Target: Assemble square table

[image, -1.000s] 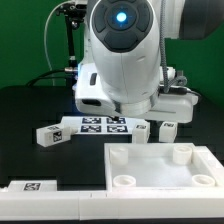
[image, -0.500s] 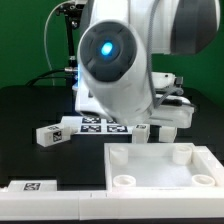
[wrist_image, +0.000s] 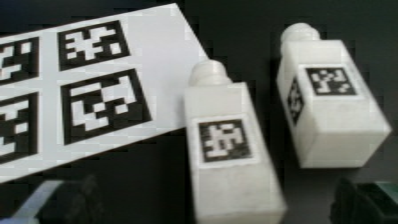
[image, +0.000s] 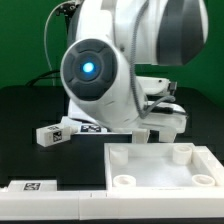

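In the wrist view two short white legs lie side by side on the black table, each with a black-and-white tag. The nearer leg (wrist_image: 231, 150) runs down between my gripper's (wrist_image: 217, 204) dark fingertips (wrist_image: 54, 202), which stand wide open with black gaps on both sides of it. The second leg (wrist_image: 331, 100) lies just beyond it. In the exterior view the white square tabletop (image: 150, 152) with round corner sockets sits at the front right, and another tagged leg (image: 50, 135) lies at the left. The arm's body hides the gripper's fingers there.
The marker board (wrist_image: 89, 90) lies right beside the nearer leg; in the exterior view only a corner of the marker board (image: 92, 127) shows under the arm. A long white bar (image: 40, 192) lies along the front left edge, with a tagged leg behind it.
The arm has swung toward the exterior view's left and come lower, now covering most of the marker board and the legs beside it. The jaws have stayed open.
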Action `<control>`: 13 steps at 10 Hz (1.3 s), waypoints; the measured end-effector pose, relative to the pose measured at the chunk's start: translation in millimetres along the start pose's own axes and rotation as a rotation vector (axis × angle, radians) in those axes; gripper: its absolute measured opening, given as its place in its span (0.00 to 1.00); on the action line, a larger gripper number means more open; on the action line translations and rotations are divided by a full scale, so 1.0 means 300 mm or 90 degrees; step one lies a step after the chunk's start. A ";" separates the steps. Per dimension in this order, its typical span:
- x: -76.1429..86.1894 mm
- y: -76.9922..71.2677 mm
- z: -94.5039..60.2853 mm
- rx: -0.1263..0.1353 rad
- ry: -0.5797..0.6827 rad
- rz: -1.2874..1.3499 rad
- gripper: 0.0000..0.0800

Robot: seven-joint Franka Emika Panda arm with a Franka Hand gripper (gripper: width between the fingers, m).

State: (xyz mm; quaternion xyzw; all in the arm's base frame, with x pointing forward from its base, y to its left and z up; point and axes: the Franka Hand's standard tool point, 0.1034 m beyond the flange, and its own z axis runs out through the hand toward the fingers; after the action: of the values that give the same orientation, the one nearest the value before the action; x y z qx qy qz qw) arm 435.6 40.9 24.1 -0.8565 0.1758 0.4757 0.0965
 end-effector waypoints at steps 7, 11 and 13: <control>0.006 -0.011 0.088 -0.006 -0.008 0.012 0.65; -0.009 -0.012 0.036 -0.004 -0.002 0.007 0.36; -0.042 -0.018 -0.146 -0.003 0.057 -0.016 0.36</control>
State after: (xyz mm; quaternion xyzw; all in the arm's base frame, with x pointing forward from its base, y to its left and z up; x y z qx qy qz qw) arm 465.8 33.8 57.9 -0.8792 0.1681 0.4361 0.0928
